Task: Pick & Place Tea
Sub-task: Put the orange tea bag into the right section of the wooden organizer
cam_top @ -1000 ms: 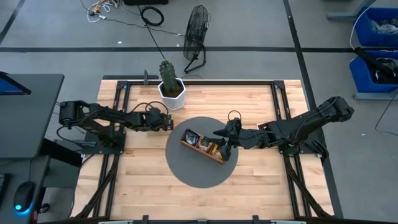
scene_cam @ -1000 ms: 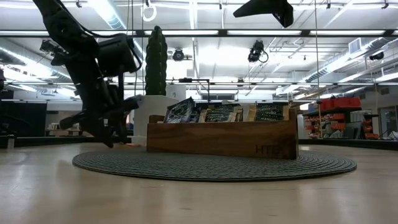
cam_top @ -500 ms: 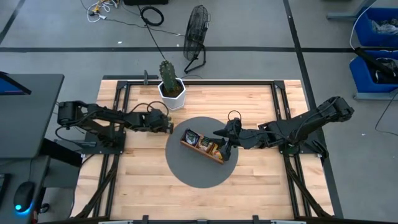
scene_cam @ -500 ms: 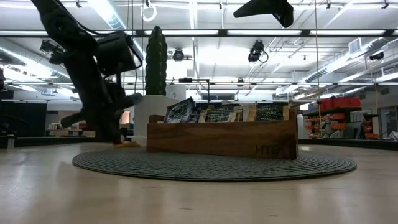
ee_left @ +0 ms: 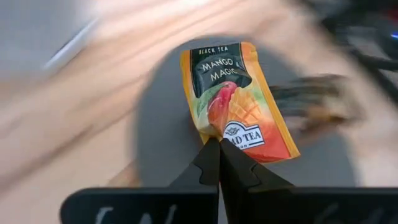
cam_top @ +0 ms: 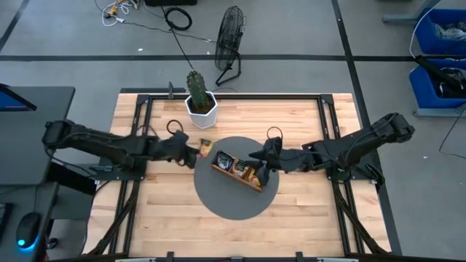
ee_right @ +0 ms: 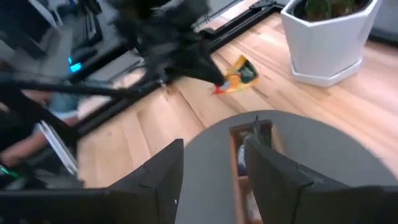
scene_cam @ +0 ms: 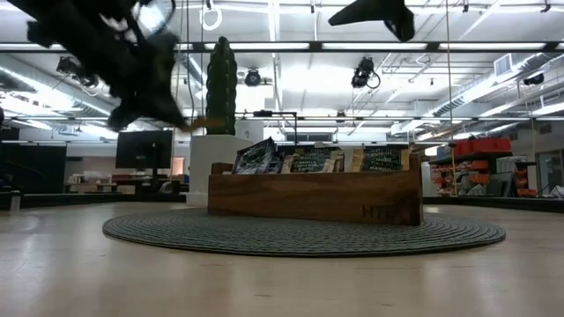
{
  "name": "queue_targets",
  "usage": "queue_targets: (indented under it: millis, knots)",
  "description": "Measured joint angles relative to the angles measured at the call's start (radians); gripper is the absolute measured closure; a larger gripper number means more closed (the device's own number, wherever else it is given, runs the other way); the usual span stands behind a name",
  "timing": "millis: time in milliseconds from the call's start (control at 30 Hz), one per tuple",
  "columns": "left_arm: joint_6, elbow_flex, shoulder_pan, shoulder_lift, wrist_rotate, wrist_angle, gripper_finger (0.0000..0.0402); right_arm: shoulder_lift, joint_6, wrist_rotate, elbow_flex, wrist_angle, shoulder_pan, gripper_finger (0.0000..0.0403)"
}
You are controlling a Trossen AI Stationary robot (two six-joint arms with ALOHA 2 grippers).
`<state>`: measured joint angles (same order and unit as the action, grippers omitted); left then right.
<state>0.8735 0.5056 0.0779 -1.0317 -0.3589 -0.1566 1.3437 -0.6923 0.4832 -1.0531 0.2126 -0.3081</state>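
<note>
Left claw (ee_left: 217,152) clamped on orange tea packet (ee_left: 236,102) — lifted near tray (cam_top: 237,170); right claw (ee_right: 211,168) apart.

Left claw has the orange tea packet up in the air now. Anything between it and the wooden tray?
Nothing visible. The left claw holds the orange packet clear above the mat edge; the wooden tray lies just beyond. The right claw hovers, open, over the tray's far end.
</note>
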Motion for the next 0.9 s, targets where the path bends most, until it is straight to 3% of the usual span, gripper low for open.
queue_targets:
  millis: [100,200,333,567,700,900]
  knots:
    - [-0.231,0.002,0.071,0.048,-0.001,0.136,0.04,0.0,-0.026,-0.08,0.0,-0.041,0.041,0.0222]
    - [-0.344,0.012,0.12,0.059,-0.056,0.236,0.0401,0.0,-0.03,-0.201,0.0,-0.104,0.089,0.0212]
    - [-0.446,0.062,0.158,0.046,-0.152,0.244,0.0401,0.0,-0.049,-0.358,0.0,-0.166,0.156,0.0199]
    - [-0.632,0.143,0.169,-0.011,-0.162,0.241,0.0401,0.0,-0.076,-0.512,-0.004,-0.191,0.26,0.0185]
    - [-0.721,0.187,0.169,-0.052,-0.161,0.242,0.0401,0.029,-0.026,-0.543,-0.1,-0.12,0.299,0.0186]
    - [-0.853,0.252,0.169,-0.118,-0.18,0.246,0.0401,0.164,0.094,-0.607,-0.362,0.167,0.332,0.0186]
